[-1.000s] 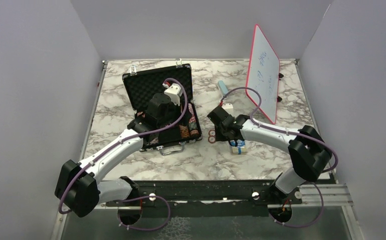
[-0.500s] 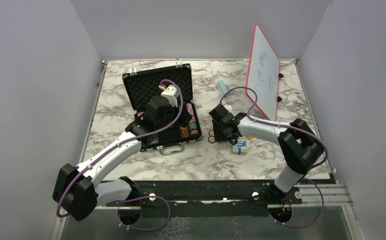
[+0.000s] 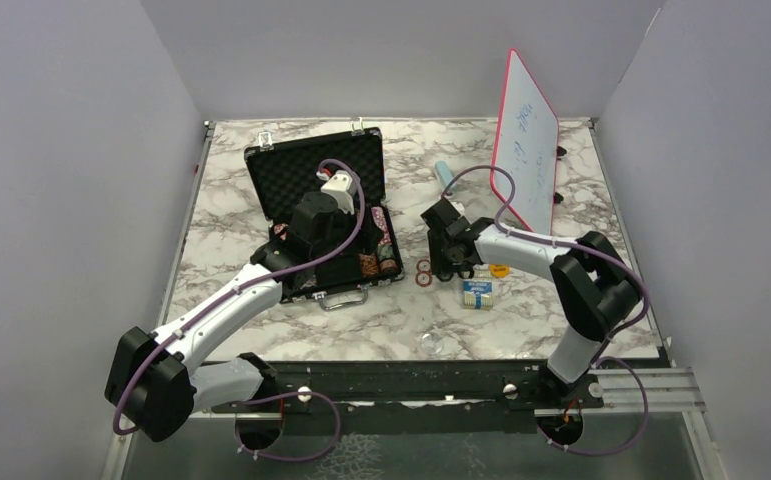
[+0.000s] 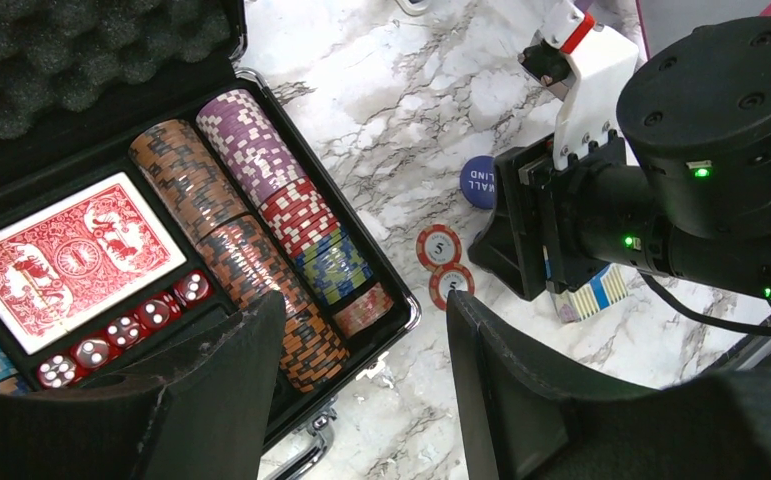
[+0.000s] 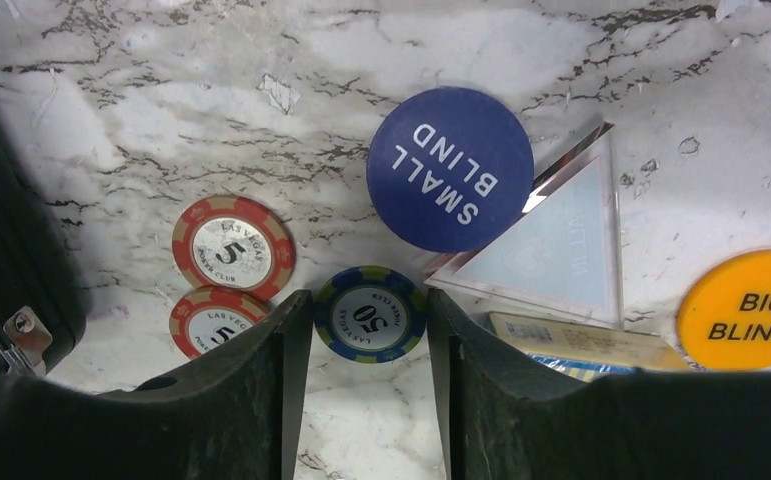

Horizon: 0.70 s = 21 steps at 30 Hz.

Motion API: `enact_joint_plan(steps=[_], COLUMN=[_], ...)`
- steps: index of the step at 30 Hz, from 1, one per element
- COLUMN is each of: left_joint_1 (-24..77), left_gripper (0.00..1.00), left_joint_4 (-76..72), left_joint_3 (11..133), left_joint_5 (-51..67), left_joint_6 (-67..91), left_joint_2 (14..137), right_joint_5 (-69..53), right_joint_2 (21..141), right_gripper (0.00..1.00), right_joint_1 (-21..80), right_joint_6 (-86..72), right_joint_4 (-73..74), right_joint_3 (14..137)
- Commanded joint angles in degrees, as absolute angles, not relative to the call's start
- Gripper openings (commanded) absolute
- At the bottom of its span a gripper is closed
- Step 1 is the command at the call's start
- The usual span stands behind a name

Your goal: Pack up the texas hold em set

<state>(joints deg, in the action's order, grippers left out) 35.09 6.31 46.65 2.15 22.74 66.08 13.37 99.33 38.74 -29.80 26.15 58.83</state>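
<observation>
R gripper [image 5: 369, 300] has its jaws astride the 50 chip [image 5: 369, 318], which lies flat on the table [image 5: 561, 60]; can't tell if it's pinching yet. Two 5 chips [image 5: 232, 251] sit just to its left, w/ the open case [image 3: 301, 165] beyond, and L gripper [image 4: 361, 340] hovers there w/ jaws apart, empty. Looks like loose-chip pickup: next needs a firm squeeze, a lift, then a carry left to the case.

The marble table [image 3: 261, 330] carried an open briefcase [image 3: 306, 170] at the far left. Just right of it lay two red chips [image 3: 423, 272] one behind the other, with a blue chip [image 5: 369, 314] near them and a blue button [image 5: 450, 168] farther back. A clear plastic piece [image 5: 561, 250] lay just beside that button. A yellow button [image 3: 499, 269] lay to its right and a deck [image 3: 477, 293] nearer. A whiteboard [image 3: 526, 140] stood at the far right, with a block [image 3: 444, 175] left of it. A clear disc [image 3: 431, 345] lay by the near edge.
</observation>
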Motion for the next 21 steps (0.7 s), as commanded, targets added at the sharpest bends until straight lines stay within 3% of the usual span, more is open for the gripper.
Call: enact_joint_plan(steps=[1,7,13,15,21], left_joint_1=[35.21,35.16,35.22,35.16,36.26], left_gripper=[0.63,0.67,0.86,0.98,0.98], left_joint_4=[4.97,3.97,5.00,4.73,-7.62], left_joint_3=[45.84,44.94,45.08,44.59,38.30], left_joint_5=[3.88,4.43,5.31,5.99,15.48], left_joint_6=[24.44,26.93,31.87,33.80,40.15], left_joint_2=[64.73,64.69,65.99,67.07,67.90], right_joint_5=[12.41,12.59,11.74,10.42,5.47], right_joint_2=[103.26,101.82,97.29,95.53,90.74], right_gripper=[0.44,0.37,0.38,0.39,0.40], right_joint_1=[37.62,37.62,37.62,37.57,37.62], right_joint_6=[-28.36,-27.95,-28.27,-28.57,-31.02], right_joint_4=[26.98,27.59,29.65,30.40,31.14], right_joint_3=[57.34,57.22,57.73,57.84,56.92])
